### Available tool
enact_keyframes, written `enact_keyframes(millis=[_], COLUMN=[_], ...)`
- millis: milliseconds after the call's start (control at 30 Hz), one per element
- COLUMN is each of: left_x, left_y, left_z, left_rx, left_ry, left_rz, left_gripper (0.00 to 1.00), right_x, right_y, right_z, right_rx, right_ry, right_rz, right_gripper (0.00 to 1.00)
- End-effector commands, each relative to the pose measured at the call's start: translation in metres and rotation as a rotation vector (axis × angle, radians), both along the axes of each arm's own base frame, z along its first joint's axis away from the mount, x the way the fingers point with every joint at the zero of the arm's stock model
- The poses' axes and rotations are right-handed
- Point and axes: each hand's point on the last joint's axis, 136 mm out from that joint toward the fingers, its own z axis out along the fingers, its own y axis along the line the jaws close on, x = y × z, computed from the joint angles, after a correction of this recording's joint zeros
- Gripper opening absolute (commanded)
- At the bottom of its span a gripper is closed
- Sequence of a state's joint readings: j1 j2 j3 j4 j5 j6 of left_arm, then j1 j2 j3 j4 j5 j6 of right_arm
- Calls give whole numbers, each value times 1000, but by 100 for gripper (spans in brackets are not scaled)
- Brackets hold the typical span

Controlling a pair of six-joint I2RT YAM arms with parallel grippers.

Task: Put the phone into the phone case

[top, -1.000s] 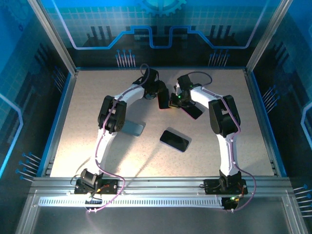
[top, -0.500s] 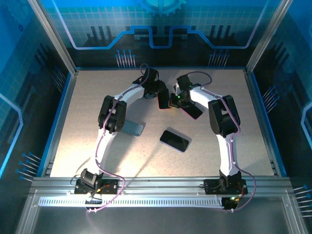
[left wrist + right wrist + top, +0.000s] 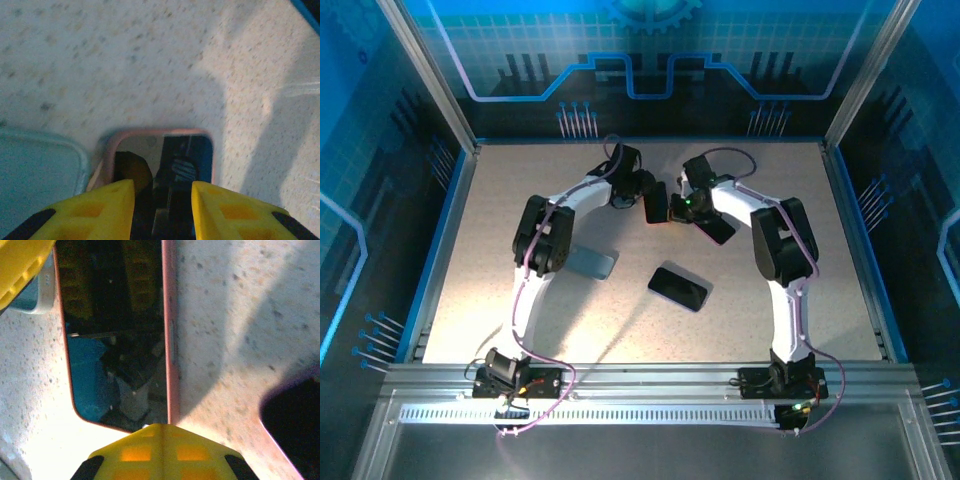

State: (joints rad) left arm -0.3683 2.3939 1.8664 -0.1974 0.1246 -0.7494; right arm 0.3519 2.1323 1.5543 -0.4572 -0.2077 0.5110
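A dark-screened phone [image 3: 656, 203] lies at the middle back of the table inside a pink-rimmed phone case [image 3: 170, 340]. The pink rim runs round the screen [image 3: 115, 330] on the sides I can see. My left gripper [image 3: 163, 187] has a yellow finger on each long side of the cased phone [image 3: 187, 150] and is part open. My right gripper [image 3: 159, 426] is shut, its joined tips touching the near short edge of the case. In the top view the two grippers, left [image 3: 648, 192] and right [image 3: 680, 207], have the phone between them.
A pale blue translucent case [image 3: 592, 262] lies left of centre, and another pale blue case's edge [image 3: 35, 170] is beside the cased phone. A second black phone [image 3: 678, 288] lies mid-table. A third dark phone [image 3: 716, 229] lies just right of the grippers.
The left arm's elbow has swung a little to the left. Both grippers stay at the cased phone, which has barely moved.
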Motion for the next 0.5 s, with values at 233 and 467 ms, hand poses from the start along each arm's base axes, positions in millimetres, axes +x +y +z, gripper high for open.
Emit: enact_keyframes(millis=[233, 467], left_x=[-29, -35], left_y=[27, 42], left_z=[82, 59], left_rx=[-17, 23], left_ry=[-116, -69], left_rz=[2, -10], left_gripper=[41, 41], right_x=[15, 39], right_y=[-64, -123], right_z=[84, 51], right_rx=[19, -82], right_ry=[-154, -78], right_rz=[-47, -148], right_gripper=[56, 64])
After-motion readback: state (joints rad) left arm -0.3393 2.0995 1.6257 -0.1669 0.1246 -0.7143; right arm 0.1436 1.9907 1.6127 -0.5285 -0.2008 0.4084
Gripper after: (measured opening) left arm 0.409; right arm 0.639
